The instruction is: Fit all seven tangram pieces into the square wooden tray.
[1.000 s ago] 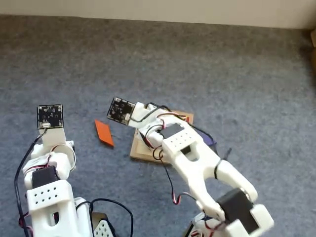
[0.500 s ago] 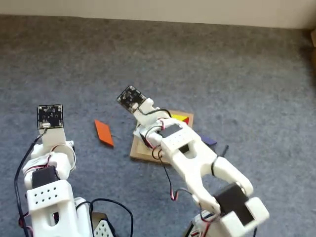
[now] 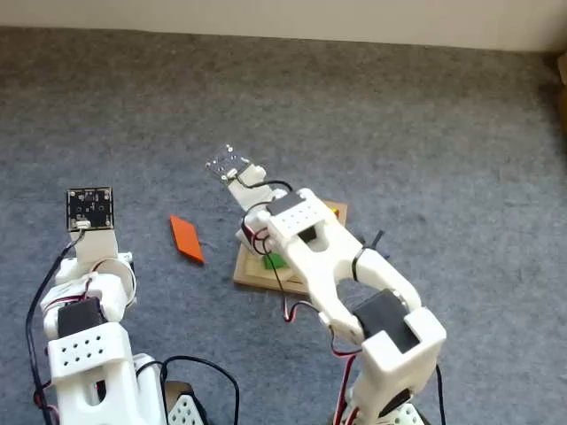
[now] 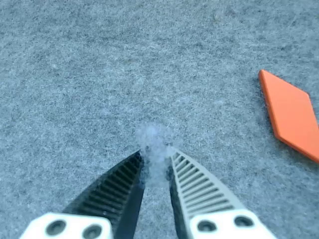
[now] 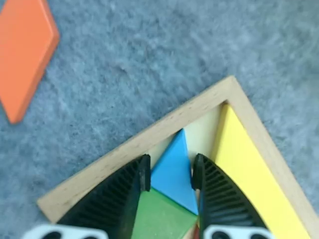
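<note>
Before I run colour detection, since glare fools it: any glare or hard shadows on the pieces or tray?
Right wrist view: no glare on the blue piece, yellow piece or tray. Left wrist view: orange piece evenly lit. High view: no hard shadows, but the right arm covers much of the tray.

High view: right arm (image 3: 306, 232) sits over the tray (image 3: 252, 276), hiding most pieces inside; green piece (image 3: 275, 262) partly visible. Both wrist views clip the orange piece (image 4: 291, 114), beside the tray, at the frame edge.
</note>
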### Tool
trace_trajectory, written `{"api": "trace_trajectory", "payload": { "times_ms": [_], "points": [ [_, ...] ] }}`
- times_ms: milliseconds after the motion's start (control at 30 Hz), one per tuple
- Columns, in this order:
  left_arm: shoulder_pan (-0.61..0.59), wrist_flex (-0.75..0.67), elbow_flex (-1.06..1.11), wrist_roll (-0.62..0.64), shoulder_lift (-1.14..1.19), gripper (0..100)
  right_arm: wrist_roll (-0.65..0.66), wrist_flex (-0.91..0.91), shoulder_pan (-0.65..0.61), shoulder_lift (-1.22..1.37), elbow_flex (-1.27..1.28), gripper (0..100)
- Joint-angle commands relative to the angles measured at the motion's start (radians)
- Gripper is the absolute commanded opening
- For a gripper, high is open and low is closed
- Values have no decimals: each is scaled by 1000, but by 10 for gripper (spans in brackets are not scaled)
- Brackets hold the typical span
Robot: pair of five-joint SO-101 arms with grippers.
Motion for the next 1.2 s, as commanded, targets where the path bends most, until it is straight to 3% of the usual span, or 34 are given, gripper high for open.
{"api": "trace_trajectory", "payload": {
  "times_ms": [0, 267, 367, 467, 767, 1167],
  "points": [
    [-12, -17, -4, -2, -15, 66, -15, 94, 16, 13, -113, 141],
    [-13, -17, -4, -2, -15, 66, -12, 231, 18, 160, -255, 140],
    [-13, -17, -4, -2, -15, 66, 5, 259, 18, 177, -309, 80],
    [-13, -17, -4, -2, -15, 66, 129, 263, 18, 174, -335, 3],
    [-13, -17, -4, -2, -15, 66, 196, 262, 18, 70, -335, 5],
    [-12, -17, -4, -2, -15, 66, 494, 260, -18, -179, -70, 5]
  ]
}}
